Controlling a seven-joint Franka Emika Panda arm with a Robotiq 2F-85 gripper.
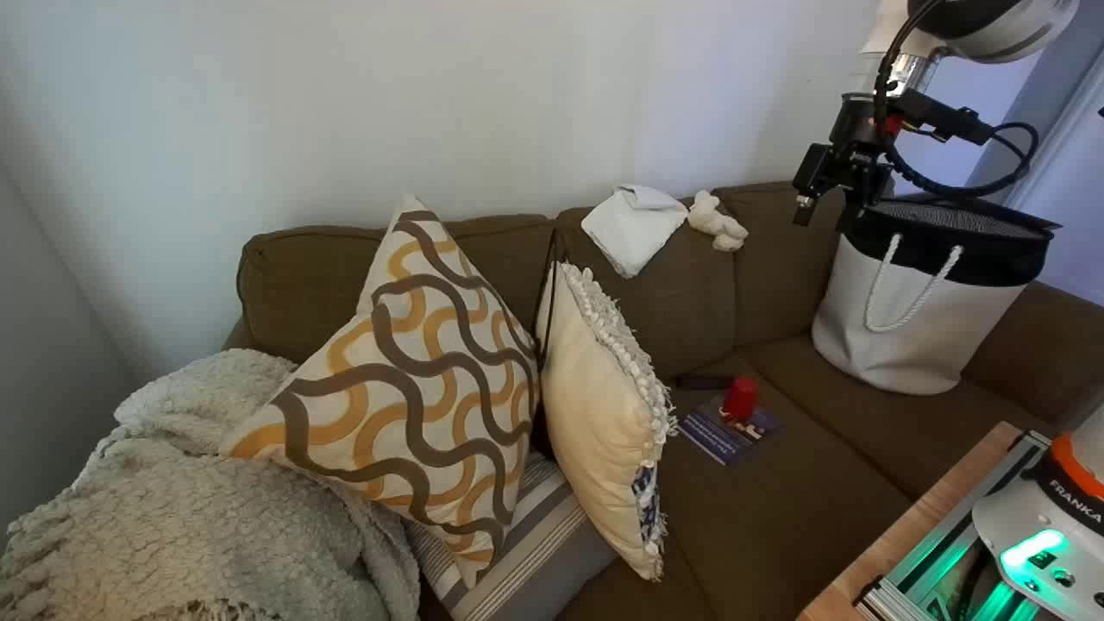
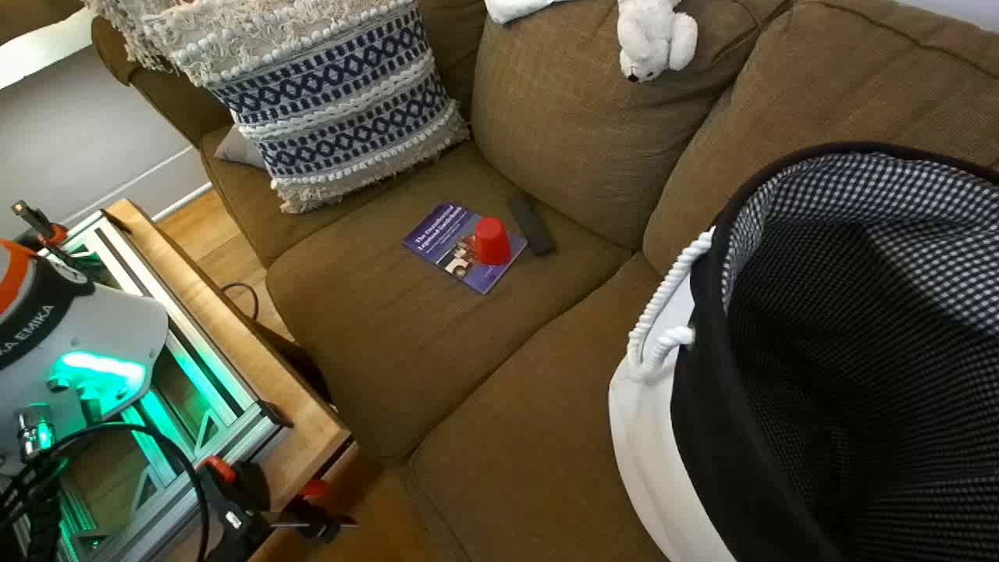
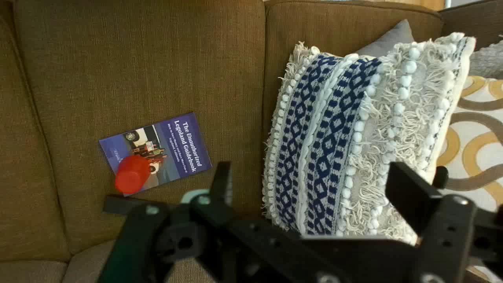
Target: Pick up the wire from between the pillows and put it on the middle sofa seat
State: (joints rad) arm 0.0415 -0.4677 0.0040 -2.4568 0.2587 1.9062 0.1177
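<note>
Where the white fabric pillow with wavy brown and ochre bands (image 1: pixel 431 379) faces the square cream pillow with a tufted, fringed front (image 1: pixel 595 405), a thin dark wire (image 1: pixel 550 285) shows in the cleft between them, its lower part hidden. The visible long axis stands nearly upright, running from twelve o'clock to slightly past six against the brown woven sofa back (image 1: pixel 500 250). The black metal gripper (image 3: pixel 310 173), on the only arm, hangs well apart from the wire; its jaws are spread wide and hold nothing. In an exterior view the wire (image 1: pixel 550 285) lies between eight and nine o'clock of the jaws. In the wrist view the wire cannot be made out (the tufted pillow fills much of the gap between the jaws), but the cleft lies between two and three o'clock. There the jaws face each other along a nine-to-three line, whereas the cleft runs roughly from one to seven; closure should therefore cross the cleft, with some risk of pinching pillow cloth. The wire's top, above the cream corner, seems the likeliest target. The brown fabric middle sofa seat (image 2: pixel 375 336), bearing a purple paperback guidebook (image 2: pixel 453 242), awaits the wire.
</note>
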